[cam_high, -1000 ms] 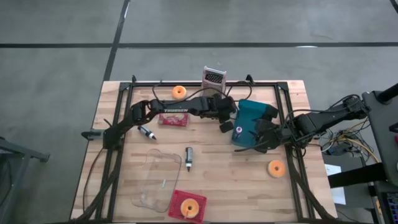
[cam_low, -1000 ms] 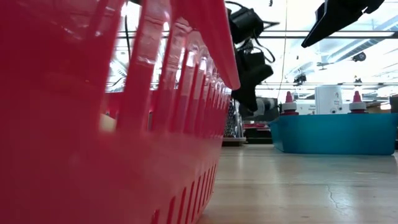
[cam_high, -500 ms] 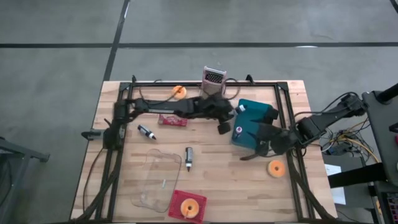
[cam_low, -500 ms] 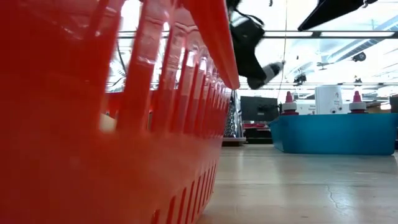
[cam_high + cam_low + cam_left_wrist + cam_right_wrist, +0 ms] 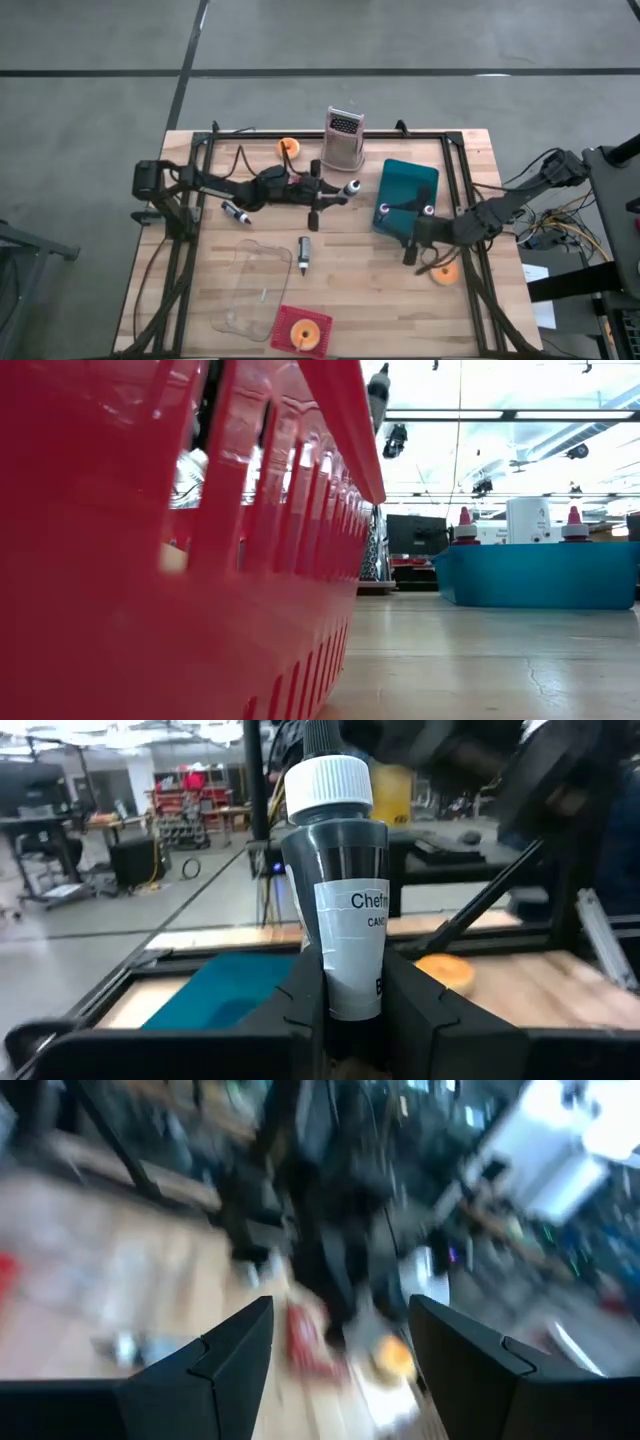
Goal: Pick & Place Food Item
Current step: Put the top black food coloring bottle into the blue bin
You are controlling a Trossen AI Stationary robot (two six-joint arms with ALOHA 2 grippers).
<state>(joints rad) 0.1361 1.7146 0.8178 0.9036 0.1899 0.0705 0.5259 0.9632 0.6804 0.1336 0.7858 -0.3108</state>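
The left gripper (image 5: 335, 192) is clamped on a dark icing tube (image 5: 343, 915) with a white cap (image 5: 328, 784), the tube pinched snugly between both fingers (image 5: 298, 995) and pointing out ahead of the wrist. From above, that tube (image 5: 343, 189) sits in the air just in front of the metal box grater (image 5: 343, 139), between the grater and the teal bin (image 5: 408, 196). Part of a label reading "Chef" shows on its side.

The right gripper (image 5: 418, 243) hangs at the near corner of the teal bin, its fingers (image 5: 210, 1370) spread wide with nothing between them. An orange donut (image 5: 445, 271) lies on the table just beside that gripper, on the side away from the bin.

Another orange donut (image 5: 288, 149) rests beside the grater, near the table's far edge. A third donut (image 5: 305, 333) sits inside the red basket (image 5: 284, 322), well apart from the bin at the near edge, next to a clear plastic tray (image 5: 258, 288). Two more small tubes lie on the wood: one (image 5: 303, 253) beside the clear tray, another (image 5: 237, 213) farther out under the left arm.

In the low view the red basket (image 5: 170, 540) fills most of the picture, with the teal bin (image 5: 540, 574) beyond it.
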